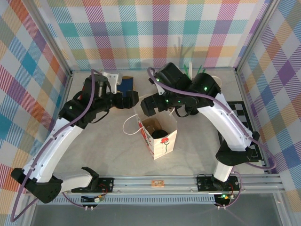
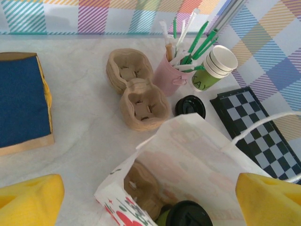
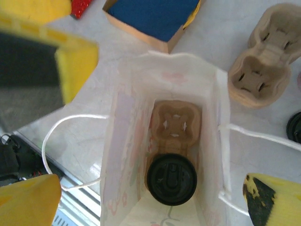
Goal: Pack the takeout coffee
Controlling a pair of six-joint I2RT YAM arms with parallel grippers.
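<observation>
The takeout coffee (image 3: 171,179), a green cup under a black lid, stands inside the white paper bag (image 3: 124,141), seated in one hole of a brown cup carrier (image 3: 175,123). From above, the bag (image 1: 165,143) stands upright mid-table with the lid (image 1: 160,134) showing in its mouth. My left gripper (image 1: 131,100) hovers just left of the bag's top, open and holding nothing; in its wrist view the gripper (image 2: 150,202) has its yellow fingers (image 2: 28,200) spread either side of the bag (image 2: 202,160) and the coffee (image 2: 190,214). My right gripper (image 3: 150,197) is open above the bag mouth.
Behind the bag lie a stack of brown cup carriers (image 2: 138,92), a pink holder of straws and stirrers (image 2: 171,73), a lidless stack of cups (image 2: 216,66), a loose black lid (image 2: 190,106) and a checkered board (image 2: 254,127). A blue-filled box (image 2: 19,101) sits far left.
</observation>
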